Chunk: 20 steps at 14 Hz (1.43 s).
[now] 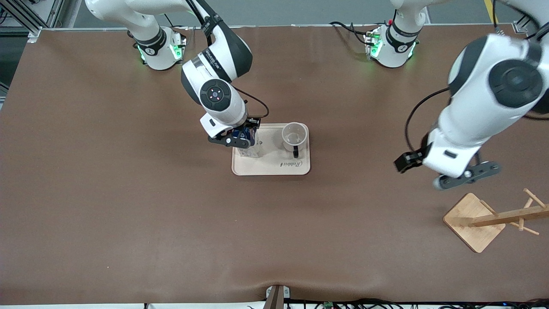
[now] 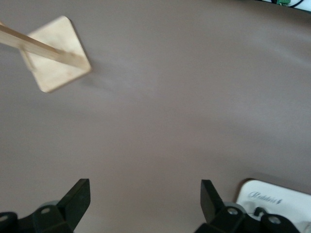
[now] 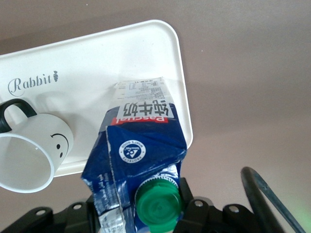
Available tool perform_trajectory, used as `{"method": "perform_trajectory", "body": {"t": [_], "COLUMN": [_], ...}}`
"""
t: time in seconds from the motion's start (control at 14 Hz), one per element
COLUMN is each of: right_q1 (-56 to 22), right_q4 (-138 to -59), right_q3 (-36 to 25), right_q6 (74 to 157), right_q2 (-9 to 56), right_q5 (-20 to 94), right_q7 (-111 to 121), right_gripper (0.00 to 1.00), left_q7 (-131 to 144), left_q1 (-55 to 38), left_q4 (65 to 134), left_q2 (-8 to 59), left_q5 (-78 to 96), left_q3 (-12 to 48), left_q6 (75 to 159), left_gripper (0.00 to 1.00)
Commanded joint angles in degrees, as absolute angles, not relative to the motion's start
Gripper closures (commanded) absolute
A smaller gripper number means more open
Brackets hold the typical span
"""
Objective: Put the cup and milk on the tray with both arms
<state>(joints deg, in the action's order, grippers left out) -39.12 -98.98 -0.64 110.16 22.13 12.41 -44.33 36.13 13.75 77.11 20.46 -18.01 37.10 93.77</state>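
Observation:
The cream tray (image 1: 274, 166) marked "Rabbit" lies mid-table. On it, at the end toward the left arm, stands the white cup (image 1: 294, 136), smiley face showing in the right wrist view (image 3: 34, 155). The dark-blue milk (image 1: 248, 145) stands on the tray's other end, toward the right arm. My right gripper (image 1: 243, 137) is down over it, jaws against the sides of the carton's top by the green cap; the milk (image 3: 138, 141) fills the space between them, its base on the tray (image 3: 97, 77). My left gripper (image 1: 465, 177) hangs open and empty (image 2: 145, 194) over bare table between the tray and the wooden rack.
A wooden rack (image 1: 474, 221) with a square base and pegs stands toward the left arm's end, nearer the front camera; it also shows in the left wrist view as the rack (image 2: 58, 53). A corner of the tray (image 2: 272, 199) shows beside the left fingers. Brown table mat all round.

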Motion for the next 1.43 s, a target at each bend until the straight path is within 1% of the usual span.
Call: {"method": "perform_trajectory", "body": {"t": [0.0,0.14,0.21,0.36,0.5,0.64,0.79,0.93,1.07,1.21,1.36], "right_q1": [-39.6,-38.8,-38.5,-36.2,-34.0,-31.9,-28.6,-22.4,-18.2,-11.6,-7.5], "right_q4": [-98.9,-96.8,-94.8,-89.8,-84.3,-80.6,-76.7,-75.5,-75.4,-75.8,-76.4], "right_q3": [-1.1,-1.3,-1.5,-1.5,-1.4,-1.4,-1.6,-1.4,-1.7,-1.8,-1.9], "right_q6": [109.8,108.2,105.9,101.2,99.1,99.2,97.8,94.4,94.2,92.7,88.4], "right_q2": [22.3,22.1,22.1,22.1,22.1,22.1,22.1,21.9,21.2,20.7,18.6], "right_q5": [12.7,12.7,12.7,13.1,13.5,13.0,12.5,12.6,11.8,10.9,9.9], "right_q7": [-44.4,-44.2,-44.3,-44.3,-43.9,-43.0,-41.6,-40.6,-36.6,-25.5,-13.1], "right_gripper": [0.00,0.00,0.00,0.00,0.00,0.00,0.00,0.00,0.00,0.00,0.00], "left_q7": [30.3,28.9,28.0,25.5,20.9,15.8,13.6,12.0,9.7,9.6,10.6], "left_q1": [15.5,15.5,15.5,15.6,16.1,13.6,8.8,5.1,1.1,1.1,1.1], "left_q4": [78.4,78.4,78.5,78.4,78.6,80.0,82.9,85.2,87.6,90.6,91.6], "left_q2": [15.1,12.3,11.0,10.1,9.0,5.9,2.7,0.5,-1.7,-3.9,-4.9], "left_q5": [-17.2,-17.2,-17.2,-17.2,-15.5,-12.8,-9.5,-6.7,-5.8,-2.5,-2.3], "left_q3": [37.4,37.4,37.2,36.8,35.4,30.1,22.0,15.6,9.9,8.4,8.1], "left_q6": [89.1,87.2,86.7,86.3,86.3,86.3,86.3,86.3,86.3,86.8,87.8], "left_gripper": [0.00,0.00,0.00,0.00,0.00,0.00,0.00,0.00,0.00,0.00,0.00]}}
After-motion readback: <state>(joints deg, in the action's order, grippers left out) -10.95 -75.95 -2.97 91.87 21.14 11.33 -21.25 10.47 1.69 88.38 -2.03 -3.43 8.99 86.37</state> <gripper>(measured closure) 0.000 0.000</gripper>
